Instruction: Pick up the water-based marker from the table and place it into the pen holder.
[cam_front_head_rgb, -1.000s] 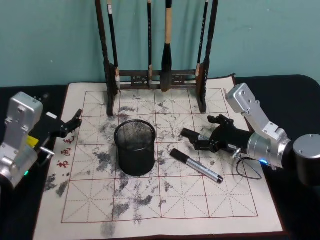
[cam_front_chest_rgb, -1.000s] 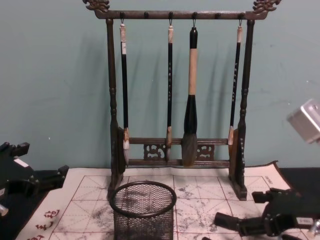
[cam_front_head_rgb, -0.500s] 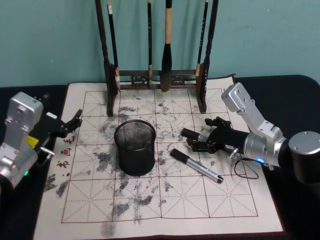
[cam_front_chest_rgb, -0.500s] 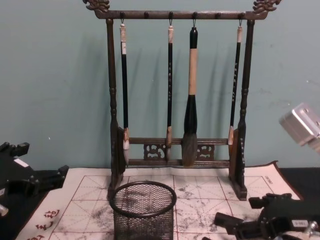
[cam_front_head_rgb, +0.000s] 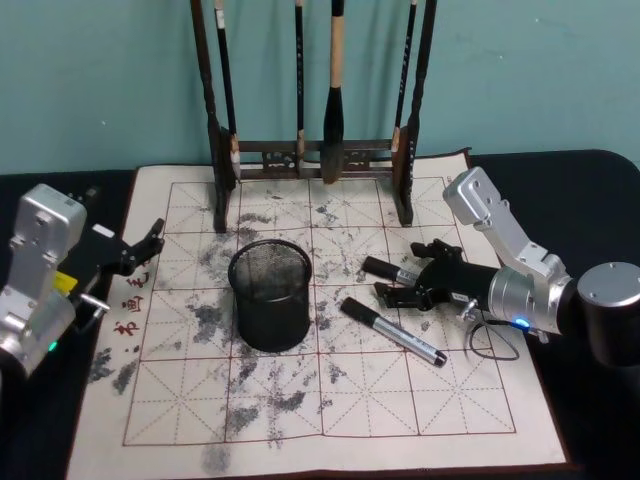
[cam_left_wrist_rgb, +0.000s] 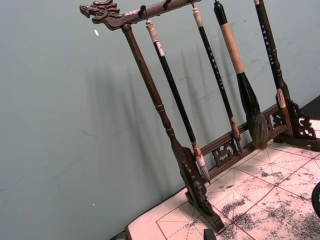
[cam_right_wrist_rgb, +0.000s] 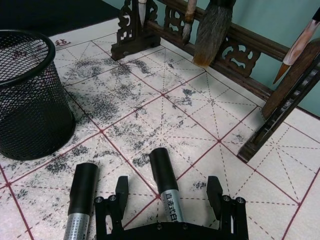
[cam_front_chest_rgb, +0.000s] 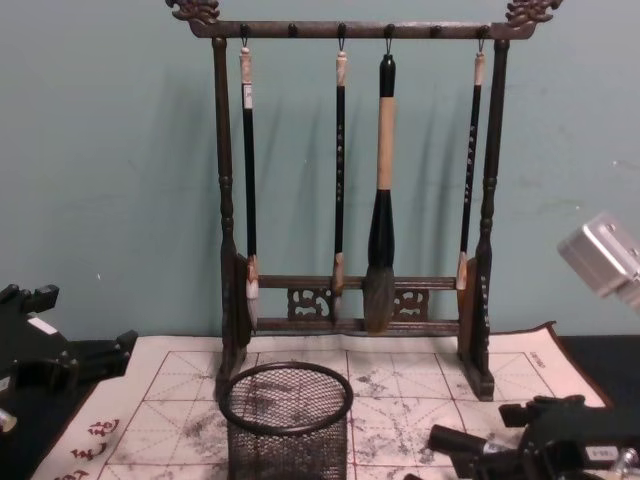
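Though print only partly readable, water-based marker (cam_right_wrist_rgb: 166, 192) between right tool's (cam_right_wrist_rgb: 168, 184) wide-apart fingers (cam_right_wrist_rgb: 121, 192); left tool (cam_front_head_rgb: 145, 248) likewise spread, at mat's (cam_front_head_rgb: 330, 400) edge.

The chest view cuts off the base of the pen holder (cam_front_chest_rgb: 286, 425). The right hand (cam_right_wrist_rgb: 167, 186) hides part of the water-based marker (cam_right_wrist_rgb: 165, 180); its print is only partly readable.
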